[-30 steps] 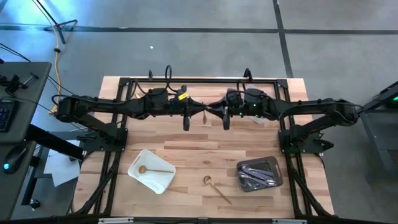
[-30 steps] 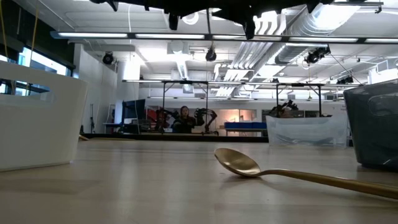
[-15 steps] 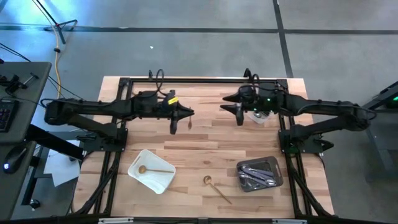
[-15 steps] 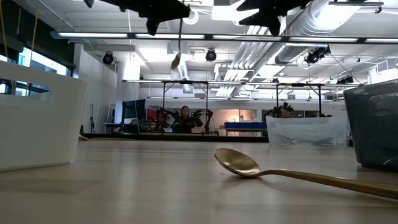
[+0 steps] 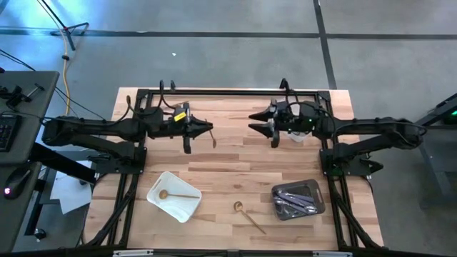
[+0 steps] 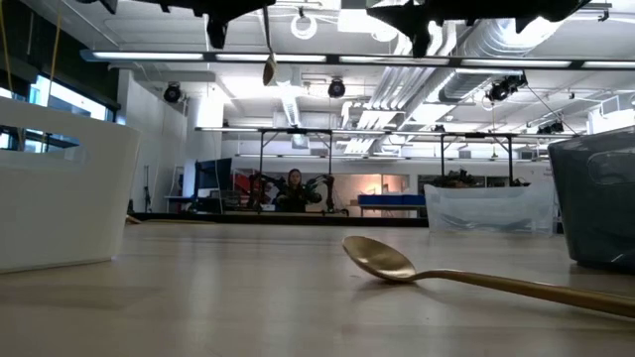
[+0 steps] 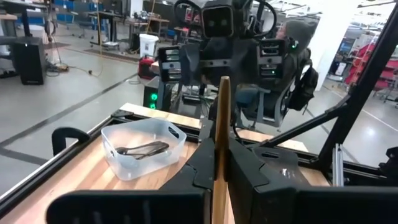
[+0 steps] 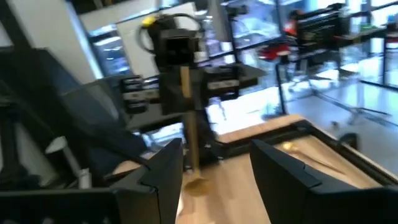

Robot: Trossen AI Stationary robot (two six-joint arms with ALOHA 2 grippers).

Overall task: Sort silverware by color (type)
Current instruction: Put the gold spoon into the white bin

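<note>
High view shows the left gripper (image 5: 207,129) raised over the far half of the wooden table (image 5: 235,171), its jaws clenched on the handle of a gold spoon (image 5: 213,139) that hangs bowl-down from the fingertips. Facing it, well apart, the right gripper (image 5: 253,122) hangs at the same height with its jaws spread and nothing between them. Near the table's front edge sits a white tray (image 5: 173,195) with one gold spoon in it (image 5: 175,195), and a dark grey tray (image 5: 298,199) holding silvery utensils (image 5: 293,202). Between the two trays a second loose gold spoon (image 5: 246,215) lies flat on the wood. Left wrist view shows the held handle upright between the two dark fingers (image 7: 202,168).
</note>
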